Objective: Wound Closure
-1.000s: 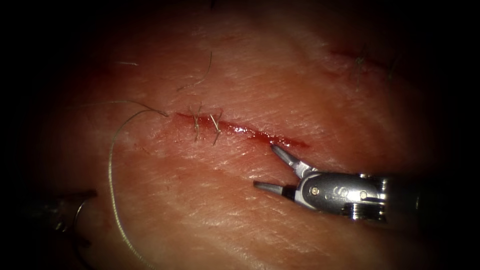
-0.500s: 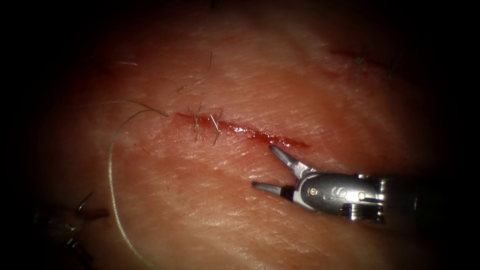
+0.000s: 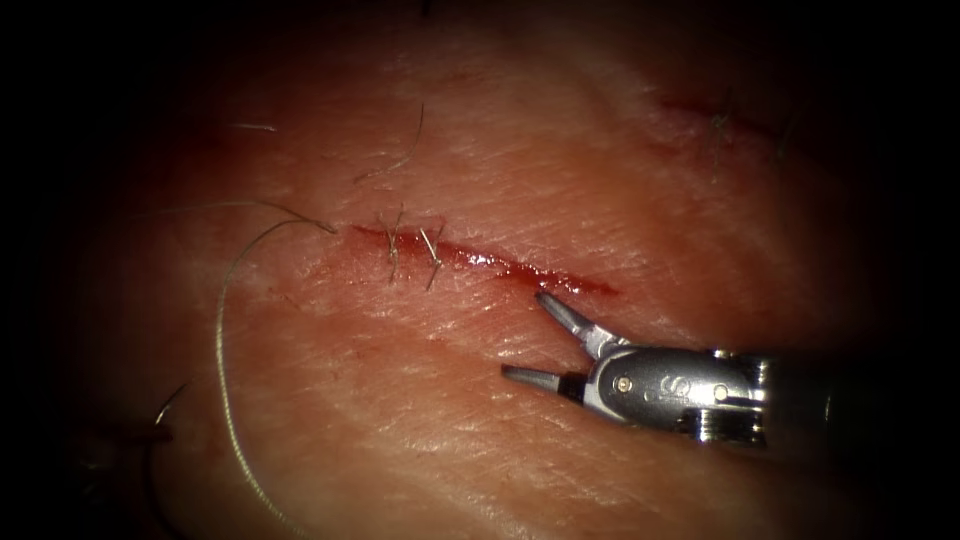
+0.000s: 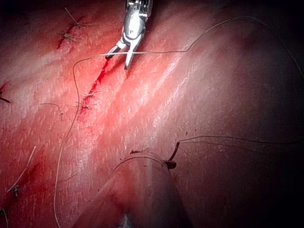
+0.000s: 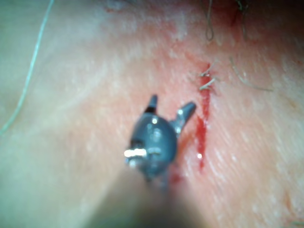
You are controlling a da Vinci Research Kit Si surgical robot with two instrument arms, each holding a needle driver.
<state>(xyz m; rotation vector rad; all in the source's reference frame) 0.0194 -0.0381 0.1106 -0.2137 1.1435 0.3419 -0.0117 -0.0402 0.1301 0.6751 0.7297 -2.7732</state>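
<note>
The cut (image 3: 480,262) runs across the tissue (image 3: 420,440) with red fluid in it and two stitches (image 3: 410,250) near its left end. My right tool (image 3: 527,335) hovers just below the cut's right end, jaws open and holding nothing; it also appears as the right tool (image 5: 171,102) and the right tool (image 4: 118,61). My left tool (image 3: 130,440) sits dim at the far lower left, left of the cut, shut on the curved needle (image 3: 172,398), which is out of the tissue. Where along its curve it is held is unclear. Thread (image 3: 222,350) trails from the cut's left end downward.
Cut thread ends (image 3: 400,160) lie on the tissue above the cut. A second, stitched cut (image 3: 715,115) lies at the upper right. A long thread (image 4: 228,138) stretches away from the left tool's tip, and another strand (image 4: 156,51) crosses in front of the right tool.
My left tool has drawn down and to the left with the needle, into the dark. The right tool has edged slightly down and left, jaws still open.
</note>
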